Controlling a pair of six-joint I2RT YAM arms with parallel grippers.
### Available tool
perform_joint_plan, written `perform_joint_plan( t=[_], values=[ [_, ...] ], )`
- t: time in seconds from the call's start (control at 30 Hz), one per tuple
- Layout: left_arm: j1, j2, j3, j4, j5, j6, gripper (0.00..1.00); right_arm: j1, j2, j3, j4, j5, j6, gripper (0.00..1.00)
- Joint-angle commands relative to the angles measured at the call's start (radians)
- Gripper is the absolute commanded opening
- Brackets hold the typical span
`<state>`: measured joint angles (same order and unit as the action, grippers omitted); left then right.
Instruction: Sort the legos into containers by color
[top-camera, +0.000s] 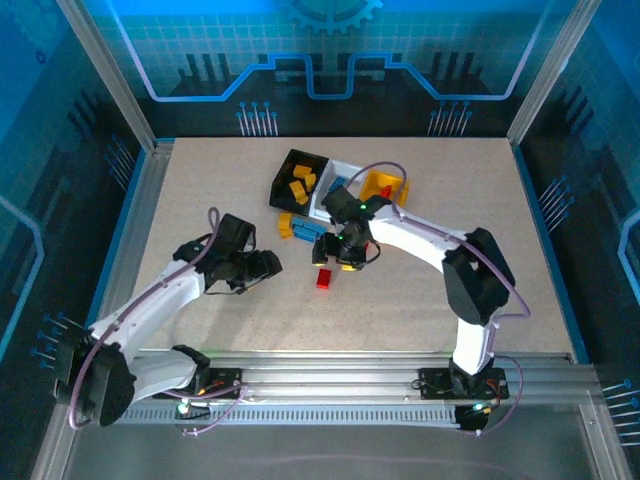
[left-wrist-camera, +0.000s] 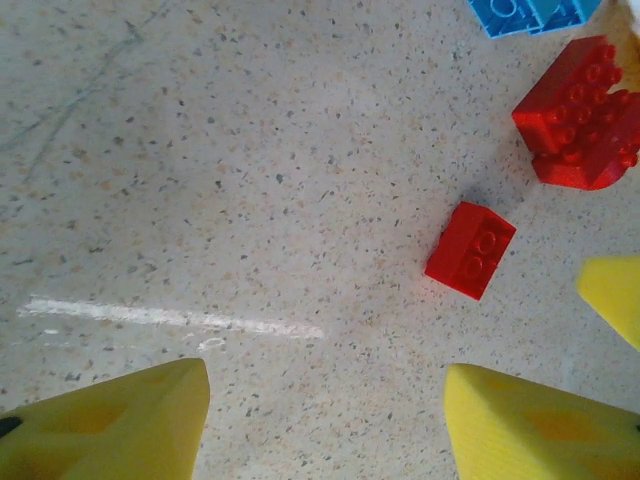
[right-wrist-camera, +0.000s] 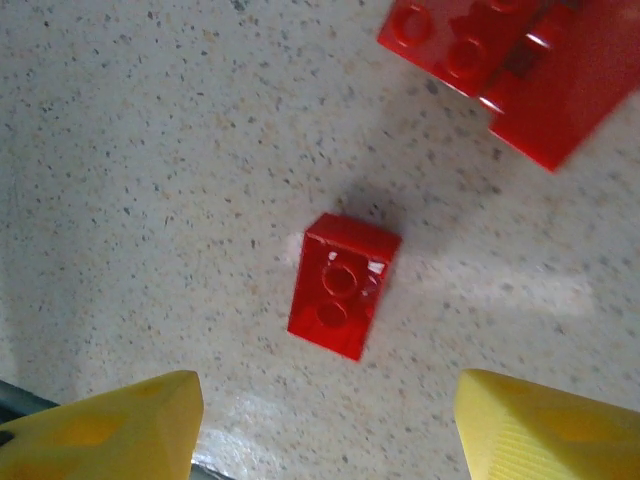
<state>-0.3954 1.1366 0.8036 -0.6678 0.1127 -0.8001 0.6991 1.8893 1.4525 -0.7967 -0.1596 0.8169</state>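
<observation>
- The left gripper (left-wrist-camera: 325, 390) is hanging with its smooth yellow wedge-shaped fingers spread wide and nothing between them.
- The right gripper (right-wrist-camera: 328, 385) is standing wide too, holding nothing, over a glossy red brick (right-wrist-camera: 340, 285) that is lying loose on the speckled table (right-wrist-camera: 150, 150).
- More studded red bricks (right-wrist-camera: 500, 50) are sitting near it, and blue bricks (top-camera: 306, 232) are lying just in front of the bins.
- The black bin (top-camera: 292, 160) is holding yellow-orange bricks (top-camera: 300, 185).
- The yellow bin (top-camera: 372, 180) is holding a red piece (top-camera: 390, 190).
- The white bin (top-camera: 345, 165) is sitting between them, its contents partly hidden by the arm.
</observation>
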Motion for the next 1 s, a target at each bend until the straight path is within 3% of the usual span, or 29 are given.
perform_joint_plan(
  t=[0.0, 0.27, 0.73, 0.97],
  values=[
    [0.003, -0.072, -0.02, -0.044, -0.043, -0.027, 0.65, 0.014, 0.071, 0.093, -0.092, 0.027, -0.031, 0.69],
    [0.01, -0.132, -0.051, -0.069, -0.054, -0.031, 0.67, 0.031, 0.184, 0.194, -0.147, 0.067, -0.019, 0.69],
    [0.017, -0.125, -0.037, -0.072, -0.047, -0.031, 0.68, 0.067, 0.286, 0.216, -0.145, 0.078, 0.005, 0.67],
    [0.017, -0.11, -0.037, -0.066, -0.031, -0.046, 0.69, 0.064, 0.292, 0.199, -0.143, 0.106, -0.025, 0.57]
  ],
)
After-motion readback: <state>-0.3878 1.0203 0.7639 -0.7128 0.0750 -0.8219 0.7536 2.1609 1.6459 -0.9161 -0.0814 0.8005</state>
